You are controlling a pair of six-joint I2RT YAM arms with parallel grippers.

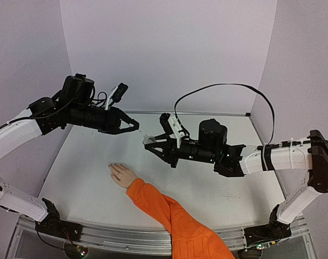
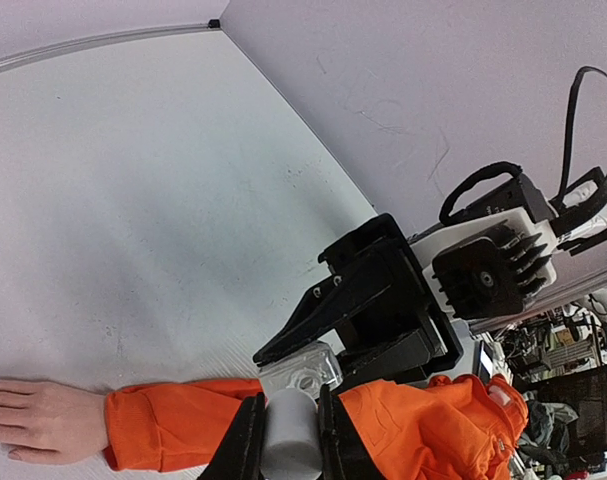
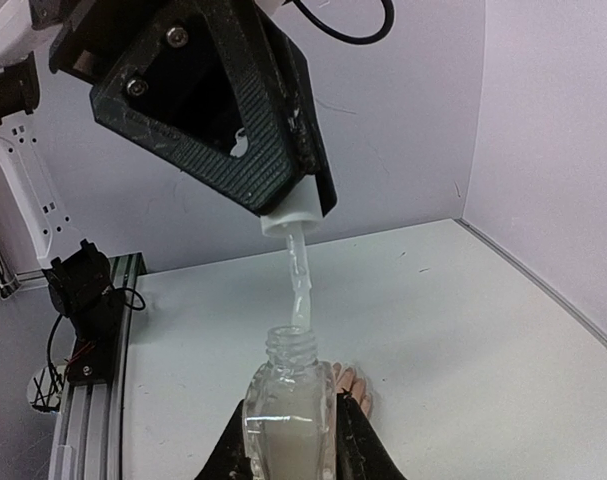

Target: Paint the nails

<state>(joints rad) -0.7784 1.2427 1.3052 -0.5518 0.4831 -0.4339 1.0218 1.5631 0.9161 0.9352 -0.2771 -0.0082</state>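
Right wrist: right jaws clamp clear bottle (image 3: 288, 412); left jaws pinch brush cap (image 3: 289, 216), seemingly just above it.

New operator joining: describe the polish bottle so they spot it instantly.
Over the white table, find the right gripper. It clamps a small glass bottle, upright, neck open, pale liquid inside. Unlike the white brush cap in the left gripper above, it is see-through.
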